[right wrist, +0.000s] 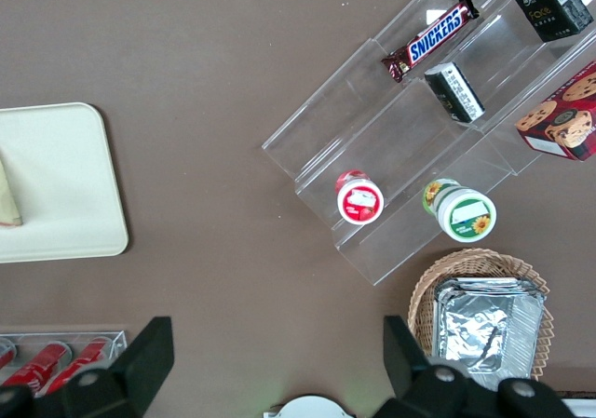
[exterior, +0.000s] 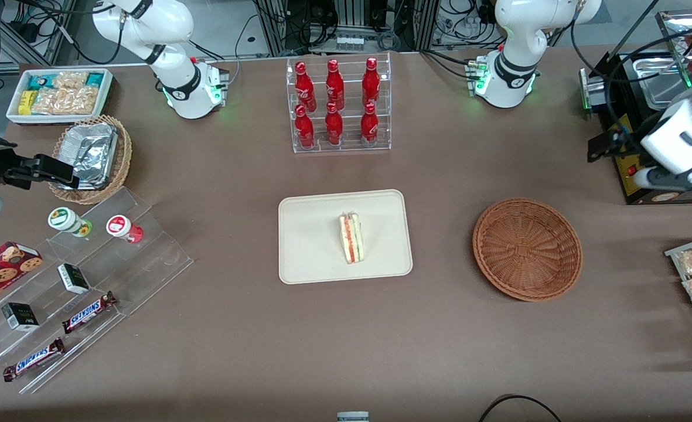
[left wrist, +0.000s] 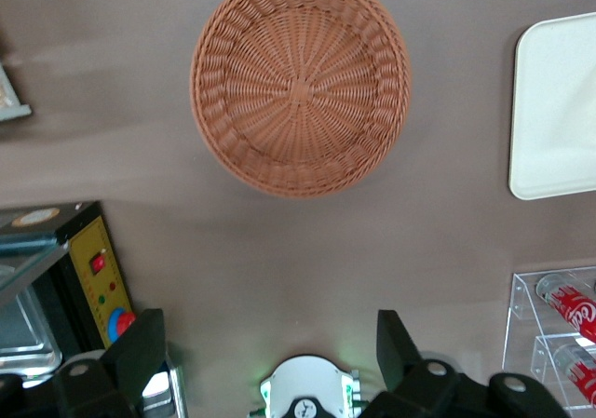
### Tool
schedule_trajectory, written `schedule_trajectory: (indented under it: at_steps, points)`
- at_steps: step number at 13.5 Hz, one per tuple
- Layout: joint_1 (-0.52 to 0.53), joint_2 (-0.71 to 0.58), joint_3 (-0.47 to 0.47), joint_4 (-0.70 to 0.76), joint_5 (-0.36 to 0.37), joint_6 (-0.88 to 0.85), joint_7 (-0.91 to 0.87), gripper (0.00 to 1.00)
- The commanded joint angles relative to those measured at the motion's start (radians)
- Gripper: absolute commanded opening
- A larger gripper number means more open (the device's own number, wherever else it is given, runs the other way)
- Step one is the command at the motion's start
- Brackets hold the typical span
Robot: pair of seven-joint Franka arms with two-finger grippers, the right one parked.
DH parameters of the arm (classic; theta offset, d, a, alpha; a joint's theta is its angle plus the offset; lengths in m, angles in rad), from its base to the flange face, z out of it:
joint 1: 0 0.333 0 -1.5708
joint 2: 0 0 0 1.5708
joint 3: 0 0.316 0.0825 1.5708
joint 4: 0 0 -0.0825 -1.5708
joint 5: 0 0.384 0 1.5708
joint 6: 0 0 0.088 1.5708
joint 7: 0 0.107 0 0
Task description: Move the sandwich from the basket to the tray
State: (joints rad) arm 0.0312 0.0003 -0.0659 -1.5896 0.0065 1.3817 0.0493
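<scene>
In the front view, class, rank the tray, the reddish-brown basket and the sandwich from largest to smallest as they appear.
1. Tray, largest.
2. Basket, somewhat smaller.
3. Sandwich, far smallest, lying on the tray.

The left gripper is open, raised at the working arm's end of the table.

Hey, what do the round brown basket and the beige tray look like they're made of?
The basket looks like woven wicker, reddish-brown and matte, with a radial weave showing clearly. The tray seems to be moulded plastic or pulp, cream and smooth, with rounded corners; the sandwich lies on it. The open tool hangs above the table beside the basket.
</scene>
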Motion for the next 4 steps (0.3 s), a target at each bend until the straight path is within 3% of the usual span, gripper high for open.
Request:
schedule_trajectory:
  at_steps: [1, 4]
  points:
    - [-0.031, -0.049, 0.040, 0.005, -0.011, -0.052, 0.009, 1.00]
    - [-0.037, -0.060, 0.058, 0.008, -0.011, -0.066, 0.009, 1.00]
